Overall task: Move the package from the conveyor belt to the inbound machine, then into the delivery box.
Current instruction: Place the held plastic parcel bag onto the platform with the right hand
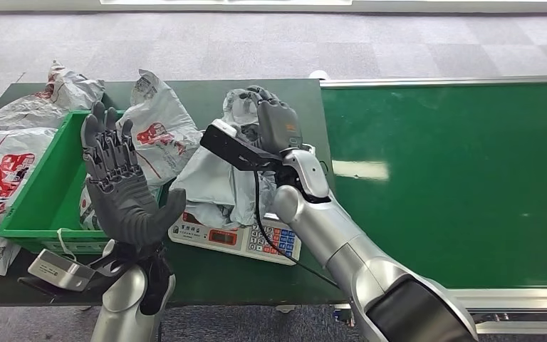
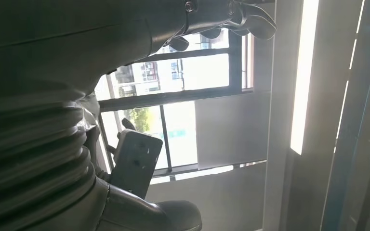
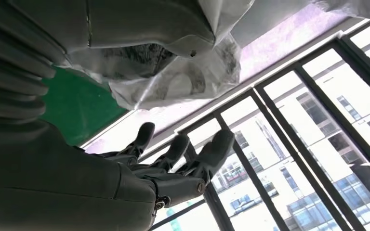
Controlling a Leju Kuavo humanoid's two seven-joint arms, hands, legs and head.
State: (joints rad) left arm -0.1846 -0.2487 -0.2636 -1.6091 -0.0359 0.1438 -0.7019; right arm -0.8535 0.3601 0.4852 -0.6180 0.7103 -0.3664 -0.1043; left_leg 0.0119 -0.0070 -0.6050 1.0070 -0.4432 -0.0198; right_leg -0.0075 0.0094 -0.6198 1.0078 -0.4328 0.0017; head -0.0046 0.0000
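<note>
Now our right hand [image 1: 274,117] rests open by the package [image 1: 217,182] on the scale [image 1: 238,239], left hand [image 1: 117,182] spread wide; next we carry it to the green bin [image 1: 39,196]

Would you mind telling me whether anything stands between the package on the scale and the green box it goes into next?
Yes: the left hand is raised, fingers spread, between the package on the scale and the green box. The right hand is at the package's far side.
</note>
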